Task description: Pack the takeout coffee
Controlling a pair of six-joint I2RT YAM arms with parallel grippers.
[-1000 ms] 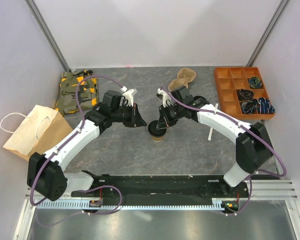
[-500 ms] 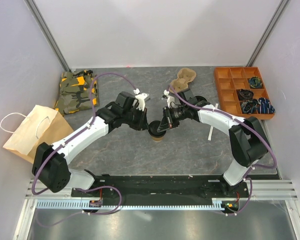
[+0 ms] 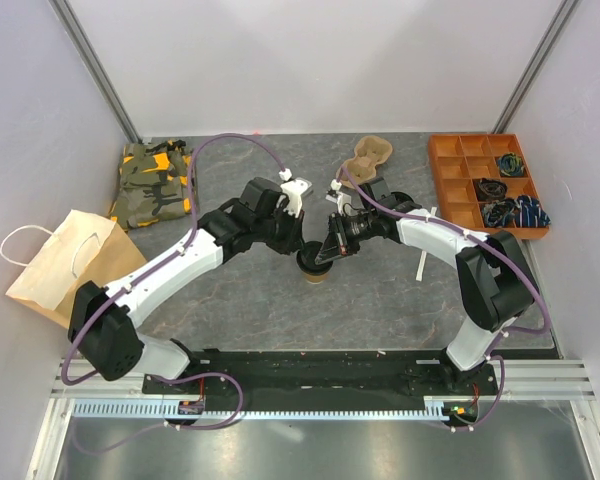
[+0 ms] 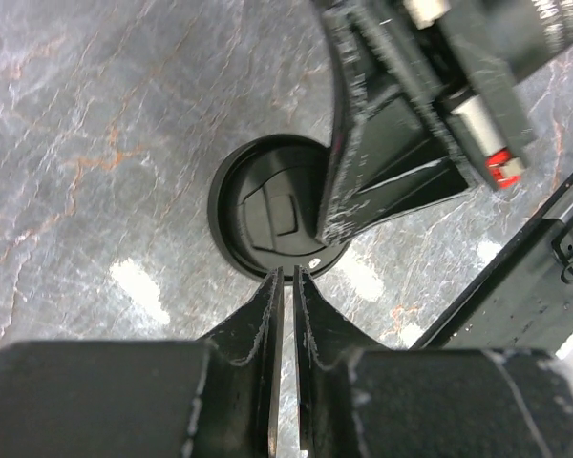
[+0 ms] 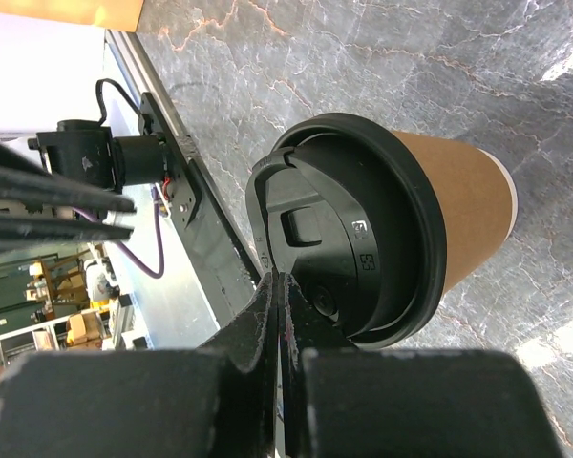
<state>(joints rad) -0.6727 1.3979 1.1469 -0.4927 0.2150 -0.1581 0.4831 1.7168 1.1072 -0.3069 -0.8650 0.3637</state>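
Cup (image 3: 315, 270) stands upright near the middle of the bench (image 3: 380, 300), long axis vertical, wide lidded end up. It is well apart from the bag (image 3: 70, 265) at the left edge.

From above, little but its dark rim shows. The left wrist view looks straight down on the lid (image 4: 263, 219) and hides the cup's side. The right wrist view comes in at a slant and shows the tan wall tapering toward the base (also the lid's raised sip tab).

Left fingers (image 4: 270, 296) are clenched to a thin slit, tips at the lid's rim. Right fingers (image 5: 265, 305) are pressed together, tips at the rim on the other side. Neither pair visibly grasps anything.
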